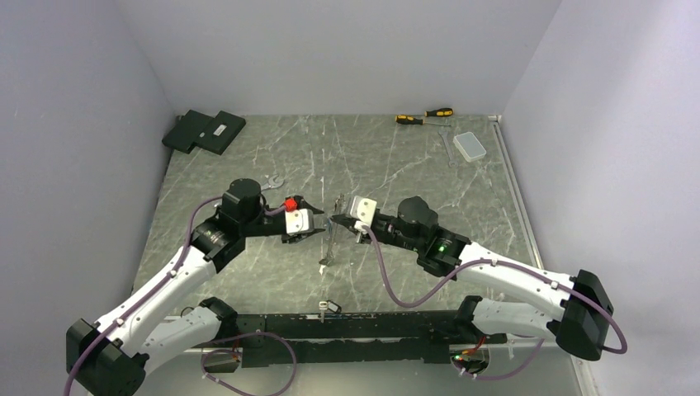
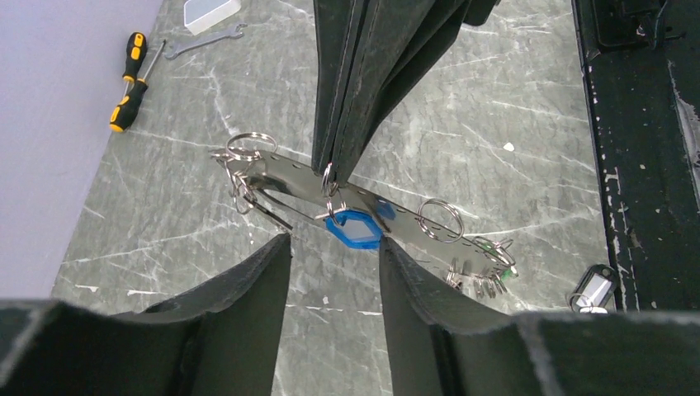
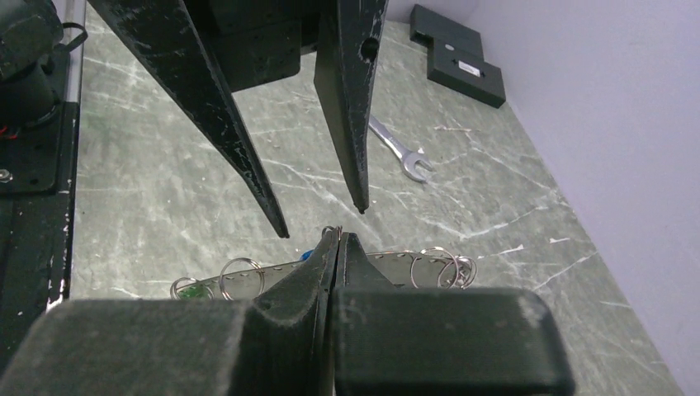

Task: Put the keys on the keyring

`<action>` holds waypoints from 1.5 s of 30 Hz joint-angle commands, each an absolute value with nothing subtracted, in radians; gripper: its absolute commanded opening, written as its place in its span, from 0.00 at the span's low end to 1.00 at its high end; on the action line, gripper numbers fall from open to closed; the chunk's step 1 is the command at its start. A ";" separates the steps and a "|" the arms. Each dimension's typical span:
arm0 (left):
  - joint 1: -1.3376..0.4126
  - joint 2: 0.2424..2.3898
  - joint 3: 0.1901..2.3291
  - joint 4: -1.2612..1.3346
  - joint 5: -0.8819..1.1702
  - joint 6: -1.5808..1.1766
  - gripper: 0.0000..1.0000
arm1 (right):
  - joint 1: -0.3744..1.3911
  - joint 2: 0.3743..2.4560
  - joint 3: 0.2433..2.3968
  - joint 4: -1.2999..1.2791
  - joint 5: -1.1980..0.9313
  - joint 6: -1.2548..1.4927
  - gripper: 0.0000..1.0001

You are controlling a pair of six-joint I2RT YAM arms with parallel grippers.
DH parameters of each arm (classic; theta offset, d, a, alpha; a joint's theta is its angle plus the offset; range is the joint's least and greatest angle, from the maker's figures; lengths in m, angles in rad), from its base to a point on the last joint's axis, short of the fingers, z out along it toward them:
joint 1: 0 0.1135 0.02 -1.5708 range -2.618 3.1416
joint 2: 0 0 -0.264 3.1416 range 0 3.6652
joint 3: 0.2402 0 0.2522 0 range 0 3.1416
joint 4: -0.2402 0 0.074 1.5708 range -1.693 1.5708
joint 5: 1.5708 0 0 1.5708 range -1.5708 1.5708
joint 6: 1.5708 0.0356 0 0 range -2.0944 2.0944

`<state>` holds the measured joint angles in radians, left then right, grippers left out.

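— Which step?
— Threading. My right pincer [image 2: 334, 169] was clamped on the small ring [image 2: 328, 175] above the blue key [image 2: 353, 229], mid-keyring [image 2: 281, 177].
— And left?
— My left pincer [image 2: 334, 242] was partly open around that key; next, probably grip it gently.

The blue key [image 2: 355, 230] is glossy plastic, the strip [image 2: 287, 182] polished metal.

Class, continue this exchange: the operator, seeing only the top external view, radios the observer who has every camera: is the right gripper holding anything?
Observer: Yes, the right gripper is shut on a small ring.
Operator: And the left gripper?
Observer: Open, with the blue key just ahead of its gap.
Operator: Where is the green key?
Observer: At the metal strip's end nearest the base frame.
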<state>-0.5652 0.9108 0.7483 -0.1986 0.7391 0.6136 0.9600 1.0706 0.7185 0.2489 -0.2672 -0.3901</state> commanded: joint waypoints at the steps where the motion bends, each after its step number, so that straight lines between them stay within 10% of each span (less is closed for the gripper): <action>1: -0.566 0.918 0.769 -0.146 0.760 0.605 0.46 | 0.955 1.030 0.721 0.358 -0.282 -0.379 0.00; 12: -0.566 0.917 0.753 -0.086 0.809 0.574 0.42 | 0.951 1.029 0.714 0.372 -0.307 -0.372 0.00; 25: -0.566 0.929 0.749 -0.067 0.827 0.570 0.00 | 0.948 1.038 0.718 0.383 -0.337 -0.365 0.00; 45: -0.566 0.927 0.761 -0.089 0.843 0.576 0.00 | 0.942 1.031 0.562 0.735 -0.262 -0.225 0.00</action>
